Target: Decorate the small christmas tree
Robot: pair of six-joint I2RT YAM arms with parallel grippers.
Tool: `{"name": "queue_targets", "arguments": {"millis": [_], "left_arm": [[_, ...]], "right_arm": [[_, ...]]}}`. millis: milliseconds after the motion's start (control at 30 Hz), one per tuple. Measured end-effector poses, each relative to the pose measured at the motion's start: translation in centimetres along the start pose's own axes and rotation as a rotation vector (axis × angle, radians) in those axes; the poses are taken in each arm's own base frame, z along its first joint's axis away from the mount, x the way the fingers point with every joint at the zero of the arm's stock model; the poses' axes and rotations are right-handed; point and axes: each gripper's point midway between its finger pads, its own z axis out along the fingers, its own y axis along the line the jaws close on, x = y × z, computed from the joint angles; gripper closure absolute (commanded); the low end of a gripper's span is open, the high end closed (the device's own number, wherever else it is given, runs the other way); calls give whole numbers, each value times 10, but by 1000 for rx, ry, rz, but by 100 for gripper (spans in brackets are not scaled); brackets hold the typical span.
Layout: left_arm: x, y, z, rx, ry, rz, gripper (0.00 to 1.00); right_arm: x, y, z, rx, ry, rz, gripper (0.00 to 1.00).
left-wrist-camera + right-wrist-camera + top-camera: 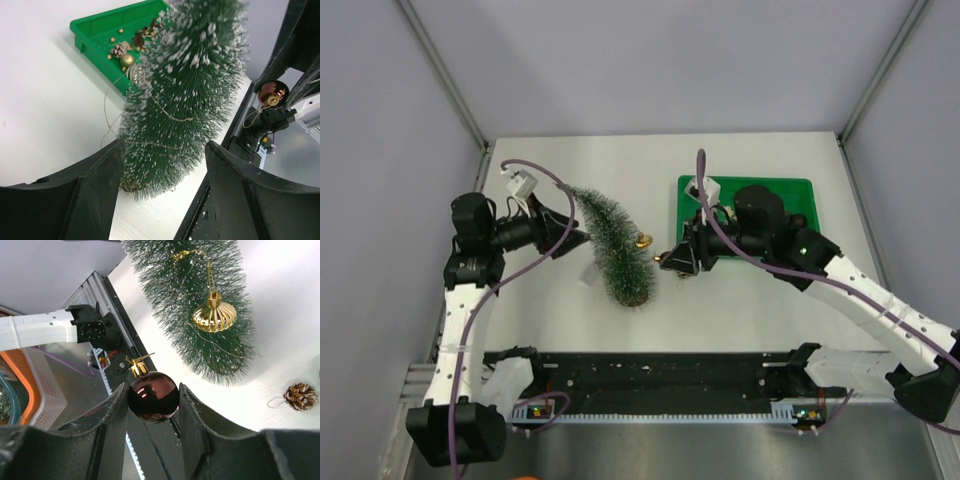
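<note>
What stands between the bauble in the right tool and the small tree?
Nothing visible. The right tool grips a dark red bauble, and only bare white table separates it from the small tree, where a gold ornament already hangs.

White bench (740,310): flat, matte, enclosed by pale grey walls on three sides.

Green rectangular plastic tray (802,190) sits toward the far right of the bench. The left wrist view shows its contents: a frosted pine cone (120,48), a small gold ball (127,59), a brown dried piece, and scattered tiny gold beads.

A second small brown pine cone with a thin loop (300,396) lies alone on the bench surface, apart from the tray.

A black toothed rail (660,385) runs along the near bench edge.
</note>
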Motion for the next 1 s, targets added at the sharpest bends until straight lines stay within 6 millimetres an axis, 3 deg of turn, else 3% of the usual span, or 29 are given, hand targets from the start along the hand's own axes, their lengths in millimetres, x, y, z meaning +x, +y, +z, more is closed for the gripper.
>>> {"name": "queue_targets", "arguments": {"millis": [333,600,800,867,933,1000], "left_arm": [[-7,11,13,97,-1,41,30],[4,2,20,196,39,59,35],[21,-6,26,242,71,34,61],[29,-8,26,248,81,9,74],[36,-10,25,245,83,-8,95],[39,-10,25,237,82,-24,100]], "right_arm": [[-1,2,0,-7,-12,12,79],[0,2,1,-12,-24,21,80],[22,-9,9,4,8,57,81],[33,-16,13,15,26,78,82],[49,-24,18,31,53,108,82],[62,-30,22,43,70,135,82]]}}
